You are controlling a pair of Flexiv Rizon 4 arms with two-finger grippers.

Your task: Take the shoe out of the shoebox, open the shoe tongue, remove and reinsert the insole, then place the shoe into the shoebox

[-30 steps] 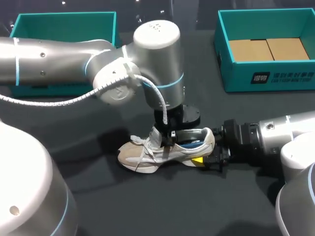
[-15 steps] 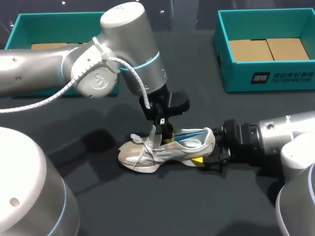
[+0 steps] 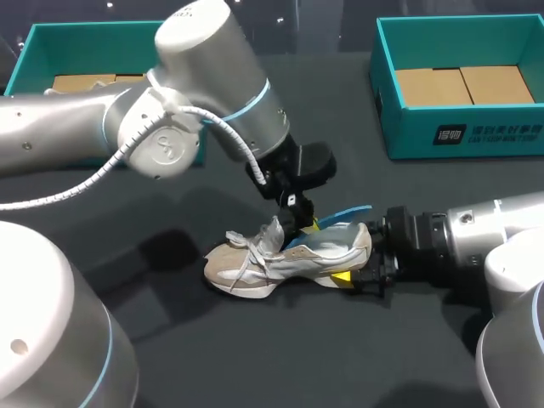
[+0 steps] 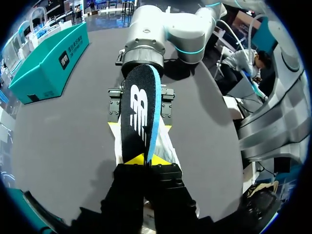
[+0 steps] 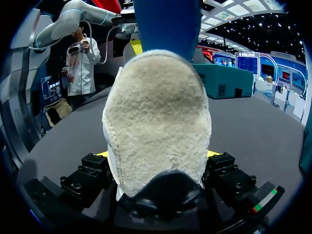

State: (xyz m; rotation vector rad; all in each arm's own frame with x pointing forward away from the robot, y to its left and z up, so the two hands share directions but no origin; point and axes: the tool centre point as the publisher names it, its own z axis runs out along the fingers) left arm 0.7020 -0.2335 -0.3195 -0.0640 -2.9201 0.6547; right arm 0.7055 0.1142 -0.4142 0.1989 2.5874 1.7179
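Only partly free, the insole point(image 4: 139, 105) runs ahead of the left pincer point(image 4: 146, 160), which is clamped on its near end. The right pincer point(image 5: 158, 155) grips the shoe point(image 3: 272, 262) by its heel. Lift steadily upward. The shoebox point(image 3: 476, 144) stands well apart, with open table point(image 3: 170, 340) around both pincers.

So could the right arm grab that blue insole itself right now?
Probably not. The right gripper is shut on the heel of the shoe, so it has no free fingers. The left gripper has the insole pinched, and it sticks up partly out of the shoe.
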